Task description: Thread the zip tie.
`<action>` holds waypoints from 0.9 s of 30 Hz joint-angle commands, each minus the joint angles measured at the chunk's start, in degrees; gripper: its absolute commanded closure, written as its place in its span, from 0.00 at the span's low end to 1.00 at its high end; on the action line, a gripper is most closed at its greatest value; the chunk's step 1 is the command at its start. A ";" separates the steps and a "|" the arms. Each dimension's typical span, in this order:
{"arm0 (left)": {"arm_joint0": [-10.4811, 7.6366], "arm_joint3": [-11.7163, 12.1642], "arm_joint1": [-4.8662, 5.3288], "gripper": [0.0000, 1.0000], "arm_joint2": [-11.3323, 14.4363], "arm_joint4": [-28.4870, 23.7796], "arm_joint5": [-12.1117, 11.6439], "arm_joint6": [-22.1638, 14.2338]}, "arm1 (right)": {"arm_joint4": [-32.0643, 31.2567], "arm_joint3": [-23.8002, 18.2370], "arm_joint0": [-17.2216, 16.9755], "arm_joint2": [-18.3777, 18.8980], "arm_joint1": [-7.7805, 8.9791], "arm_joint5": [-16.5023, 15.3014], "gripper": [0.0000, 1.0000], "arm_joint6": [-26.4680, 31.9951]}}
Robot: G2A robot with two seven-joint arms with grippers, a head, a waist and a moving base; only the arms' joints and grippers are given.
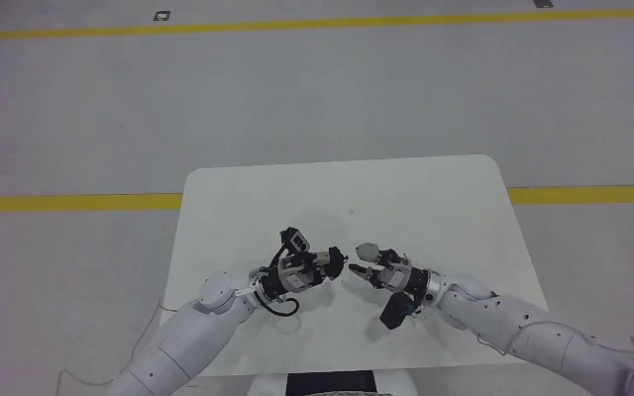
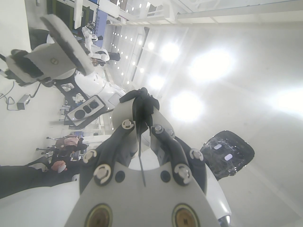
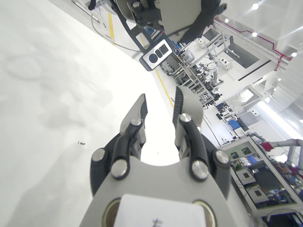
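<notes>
Just below the middle of the top view, over the near part of the white table [image 1: 446, 198], the two arms meet tip to tip. The left gripper [image 1: 335, 263] is on the arm from the lower left of the frame and the right gripper [image 1: 361, 251] on the arm from the lower right, with only a small gap between them. They appear to be held above the tabletop and face each other, most likely so that one can steady the zip tie while the other takes its free end and feeds it through the head. The left gripper's jaws are pressed together on the zip tie [image 2: 141, 142], a thin black strip running from the pinched tips back between the fingers toward the wrist. Its outer end is lost in the dark padding [image 2: 139, 94] at the tips, so I cannot tell whether head or tail points outward. The right gripper's jaws stand partly apart, with a clear gap between the ribbed pads [image 3: 177, 102]. They hold nothing and touch neither the strip nor the other gripper. By this, threading has not yet begun.
</notes>
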 commanded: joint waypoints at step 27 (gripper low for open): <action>0.00 0.00 0.00 1.00 0.00 0.00 0.00 0.00 | 12.20 -8.19 -24.28 34.78 2.91 -2.00 0.00 -18.35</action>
